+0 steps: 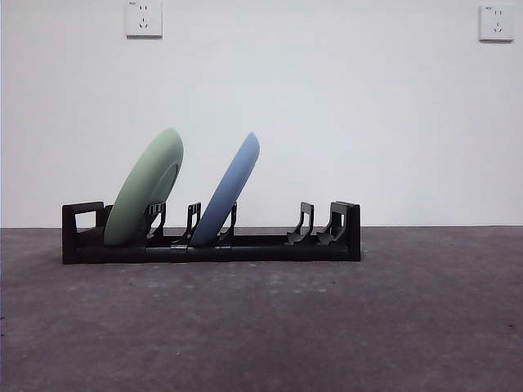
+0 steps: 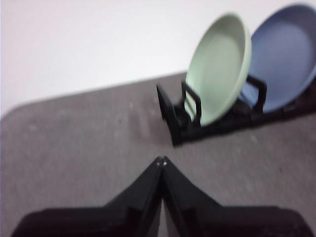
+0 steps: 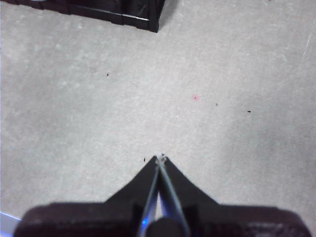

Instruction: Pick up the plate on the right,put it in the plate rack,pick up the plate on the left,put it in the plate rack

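The black plate rack [image 1: 270, 245] lies across the table in the front view. A pale green plate [image 1: 145, 189] leans in a slot near its left end, and a blue plate [image 1: 227, 189] leans in a slot just right of it. The left wrist view shows the same green plate [image 2: 219, 66], blue plate [image 2: 284, 57] and rack [image 2: 185, 121] some way beyond my left gripper [image 2: 161, 160], which is shut and holds nothing. My right gripper [image 3: 160, 159] is shut and empty above bare table, with a corner of the rack [image 3: 118, 12] far from it.
The grey table top [image 1: 327, 327] stretches in front of the rack. A white wall with two sockets [image 1: 143, 18] stands behind. Neither arm shows in the front view.
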Tool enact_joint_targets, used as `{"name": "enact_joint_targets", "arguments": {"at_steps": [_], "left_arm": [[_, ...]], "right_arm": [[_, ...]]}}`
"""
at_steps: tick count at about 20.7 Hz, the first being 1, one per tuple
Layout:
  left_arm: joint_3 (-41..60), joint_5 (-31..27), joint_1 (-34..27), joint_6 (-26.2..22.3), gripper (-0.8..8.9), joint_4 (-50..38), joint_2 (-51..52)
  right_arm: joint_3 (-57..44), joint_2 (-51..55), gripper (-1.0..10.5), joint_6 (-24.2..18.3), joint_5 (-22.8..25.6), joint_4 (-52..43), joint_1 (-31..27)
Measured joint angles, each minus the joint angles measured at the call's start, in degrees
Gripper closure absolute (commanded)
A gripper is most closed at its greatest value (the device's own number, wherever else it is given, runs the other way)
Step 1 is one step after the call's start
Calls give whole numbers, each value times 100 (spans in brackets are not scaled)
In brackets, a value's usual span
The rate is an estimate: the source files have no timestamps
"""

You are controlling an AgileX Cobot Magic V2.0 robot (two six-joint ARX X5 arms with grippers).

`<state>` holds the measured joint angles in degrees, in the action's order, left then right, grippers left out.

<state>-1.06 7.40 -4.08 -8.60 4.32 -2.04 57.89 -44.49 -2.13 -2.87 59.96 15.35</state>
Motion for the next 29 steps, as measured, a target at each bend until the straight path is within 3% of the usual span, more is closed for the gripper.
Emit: {"name": "enact_joint_targets", "arguments": {"at_steps": [2,8,22,24,29], "left_arm": [[0,2,0,39,817,533,151],[0,42,0,332,817,542,136],[0,46,0,374,817,540,66],[0,46,0,374,817,540,66],[0,46,0,374,817,540,66]], "right_arm": [[0,-59,945,0,11,-2,0],[0,-203,945,0,11,-2,0],[-4,-297,945,-31,177,-17,-44],[-24,7,945,-142,345,-352,-201],[-656,1438,945,-55,28,-2179,-1110]]}}
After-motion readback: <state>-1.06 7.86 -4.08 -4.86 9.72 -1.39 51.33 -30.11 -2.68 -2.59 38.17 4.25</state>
